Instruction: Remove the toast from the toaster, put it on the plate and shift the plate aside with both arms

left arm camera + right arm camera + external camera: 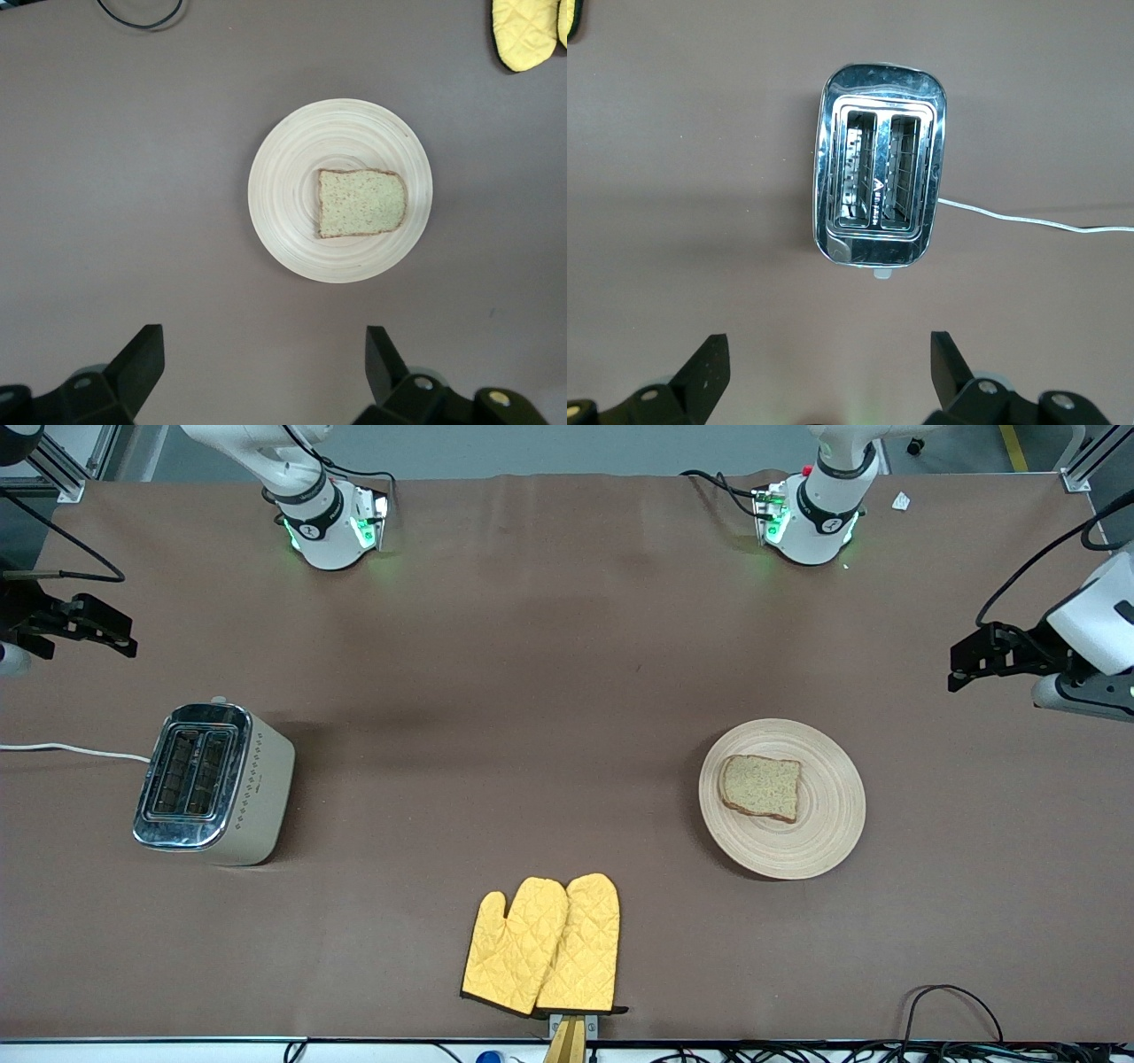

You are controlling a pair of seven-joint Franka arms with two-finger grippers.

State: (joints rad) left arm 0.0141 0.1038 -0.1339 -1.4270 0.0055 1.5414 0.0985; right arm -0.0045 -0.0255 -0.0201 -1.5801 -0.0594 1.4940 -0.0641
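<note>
Toast (760, 786) already on plate (824, 841), toward left arm's tabletop end; toaster (213, 781) empty. Left end effector (264, 372) and right end effector (829, 370) wide open, empty. Next: grip opposite rims, slide level.

Brown cloth-covered table (567, 646), grey floor along its top edge, even light

cord (71, 751): cut off at frame edge | oven mitts (528, 32): partly out of left wrist view

Front high overhead; wrists look down: left on plate (275, 221), right on toaster (879, 188).
</note>
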